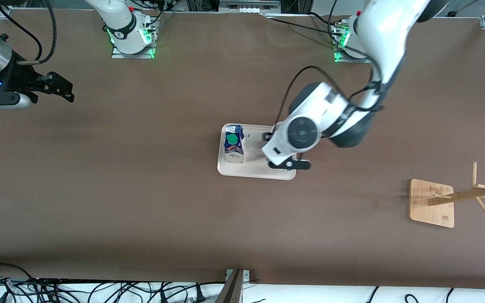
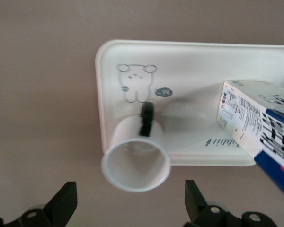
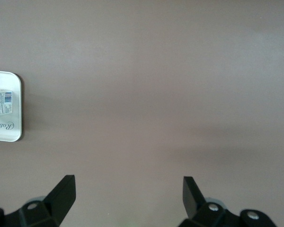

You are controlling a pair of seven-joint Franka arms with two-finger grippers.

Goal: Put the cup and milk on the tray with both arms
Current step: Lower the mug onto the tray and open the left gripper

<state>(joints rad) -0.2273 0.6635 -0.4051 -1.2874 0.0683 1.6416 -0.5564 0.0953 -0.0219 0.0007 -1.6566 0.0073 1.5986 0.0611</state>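
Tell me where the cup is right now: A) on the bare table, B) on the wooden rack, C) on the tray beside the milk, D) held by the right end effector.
C: the left wrist view shows the cup standing on the tray beside the milk, with the left end effector open over it.

lab | bolted robot bases (image 1: 132, 40) | cable tangle (image 1: 78, 290)

Upright blue-and-cream milk carton (image 1: 234, 147) with green cap on cream tray (image 1: 249, 170); white cup (image 2: 137, 160) with black handle also standing on tray.
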